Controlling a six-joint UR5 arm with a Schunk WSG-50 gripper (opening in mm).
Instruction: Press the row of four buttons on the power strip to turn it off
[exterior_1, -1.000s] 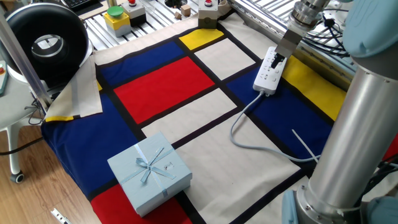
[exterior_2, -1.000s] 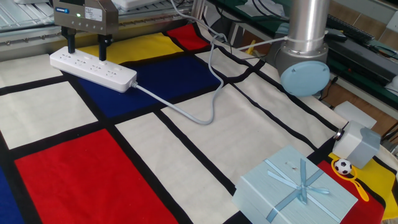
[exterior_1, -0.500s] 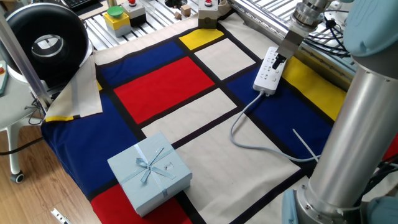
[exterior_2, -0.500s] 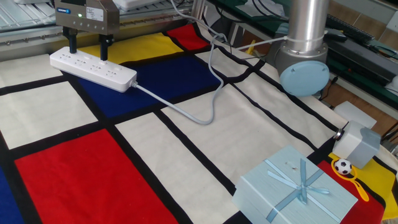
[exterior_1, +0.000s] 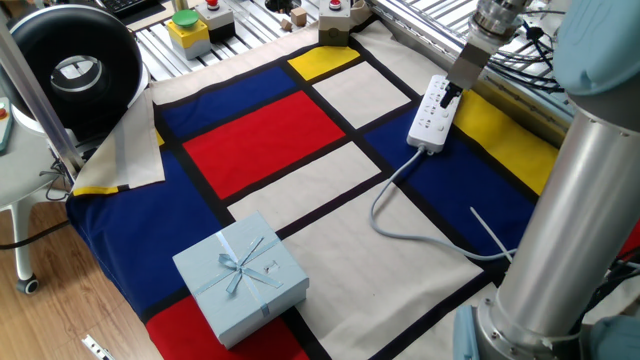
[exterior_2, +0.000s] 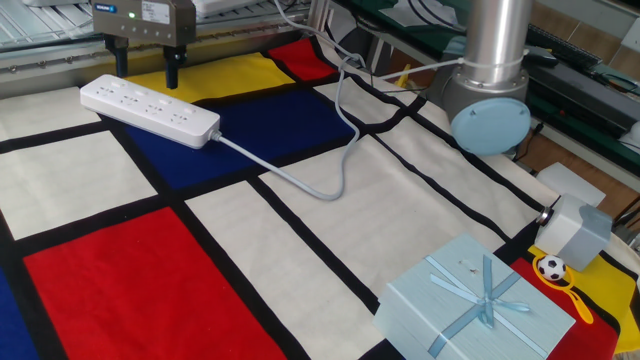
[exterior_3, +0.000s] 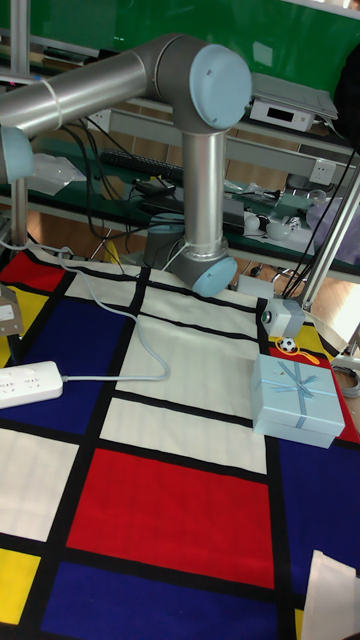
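The white power strip (exterior_1: 431, 113) lies on the blue and cream patches of the checkered cloth, its pale grey cord (exterior_2: 300, 181) curling away toward the arm's base. In the other fixed view the power strip (exterior_2: 150, 109) shows small dark holes, but I cannot make out the row of four buttons. My gripper (exterior_2: 142, 72) hangs just above the strip's far end. It is open, with two dark fingers (exterior_2: 172, 73) spread apart and nothing between them. In one fixed view my gripper (exterior_1: 452, 96) hovers over the strip's far half. The tall view shows the strip (exterior_3: 30, 381) at the left edge.
A light blue gift box (exterior_1: 240, 276) with a ribbon sits at the near corner of the cloth. The arm's base (exterior_2: 489, 112) stands on the cloth's edge, with a small grey cube (exterior_2: 575, 229) and a football charm (exterior_2: 550, 267) beside it. A black round case (exterior_1: 75, 70) sits off to the left.
My gripper has lifted off the power strip and shifted slightly along it; its fingertips, which were down at the strip's face, now hang above it. The strip has not moved.
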